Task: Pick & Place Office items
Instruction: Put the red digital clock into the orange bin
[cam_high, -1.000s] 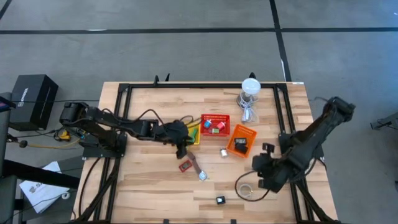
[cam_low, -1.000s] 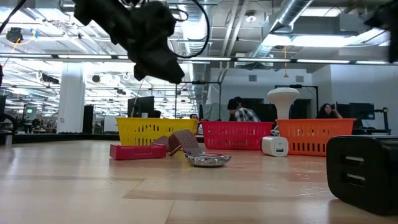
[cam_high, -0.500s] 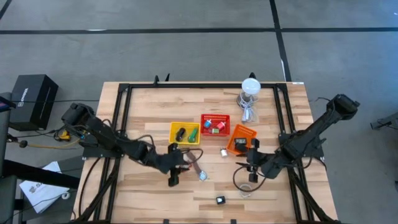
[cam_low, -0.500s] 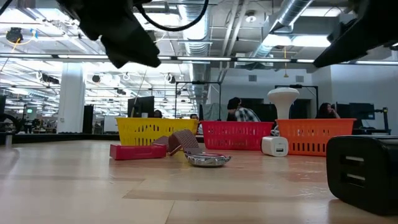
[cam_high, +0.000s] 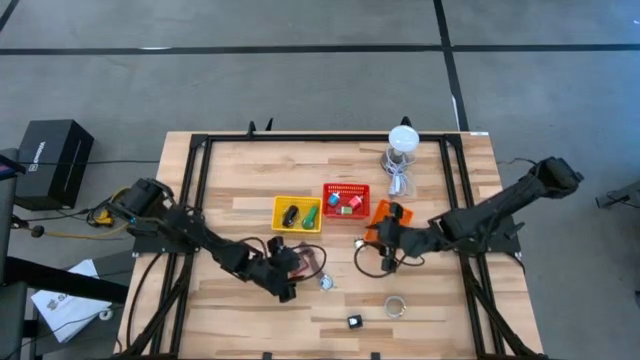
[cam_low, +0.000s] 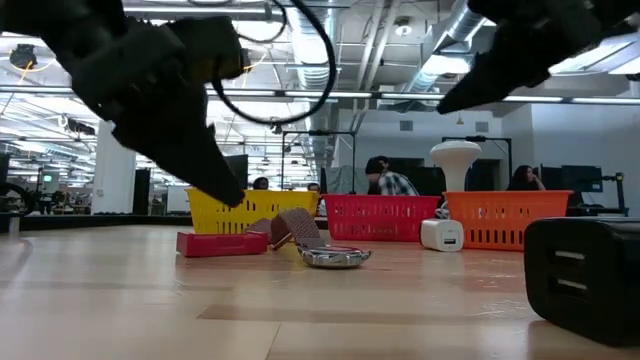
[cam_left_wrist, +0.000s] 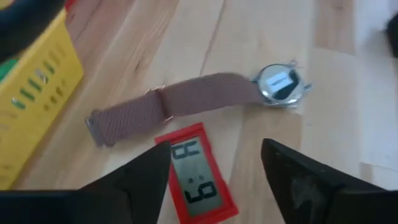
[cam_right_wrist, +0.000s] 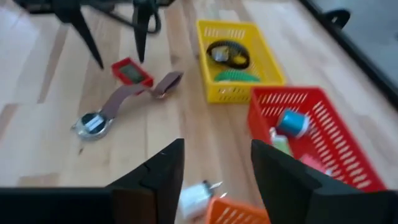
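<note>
Here the left gripper (cam_left_wrist: 214, 177) hung with fingers spread just above a small flat red-framed device with a digital display (cam_left_wrist: 197, 174), seemingly lined up to straddle it for a pick. Just beyond lay a brown woven strap (cam_left_wrist: 174, 106) ending in a round silver watch face (cam_left_wrist: 280, 84), with the yellow plastic mesh basket (cam_left_wrist: 37, 106) to one side. The right gripper (cam_right_wrist: 214, 168), fingers also apart and empty, hovered near a white plug-like item (cam_right_wrist: 198, 196), facing the red mesh basket (cam_right_wrist: 311, 134).

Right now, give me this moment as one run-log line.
left gripper: open, over red timer | watch: on table beside it | right gripper: open, above white charger near orange basket
</note>
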